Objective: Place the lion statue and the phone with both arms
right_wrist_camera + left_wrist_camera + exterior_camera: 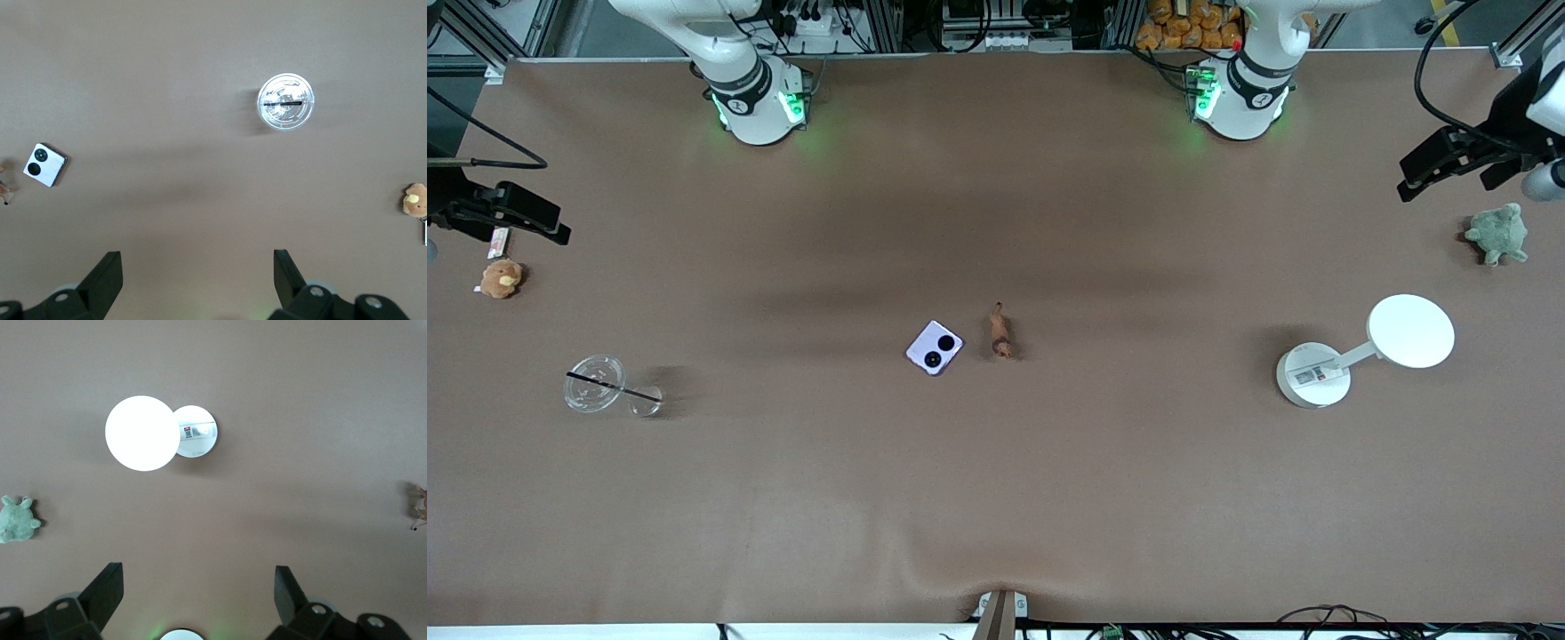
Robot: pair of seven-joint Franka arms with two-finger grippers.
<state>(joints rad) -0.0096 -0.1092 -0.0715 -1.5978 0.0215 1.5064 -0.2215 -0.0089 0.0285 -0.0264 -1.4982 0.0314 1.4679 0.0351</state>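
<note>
The pale lavender phone (935, 348) lies flat at the table's middle, its two black camera circles up. The lion statue (1000, 332), a tiny brown figurine, lies close beside it, toward the left arm's end. My left gripper (1440, 169) hangs open and empty in the air over the left arm's end of the table. My right gripper (551, 222) hangs open and empty over the right arm's end. The right wrist view shows the phone (45, 165) far from the open right gripper (198, 267). The left wrist view shows the lion statue (419, 510) at its edge, far from the open left gripper (199, 587).
A white stand with a round disc (1409, 331) and a green plush turtle (1497, 234) are at the left arm's end. A round brown-orange plush toy (501, 278) and a clear cup with a black straw (596, 384) are at the right arm's end.
</note>
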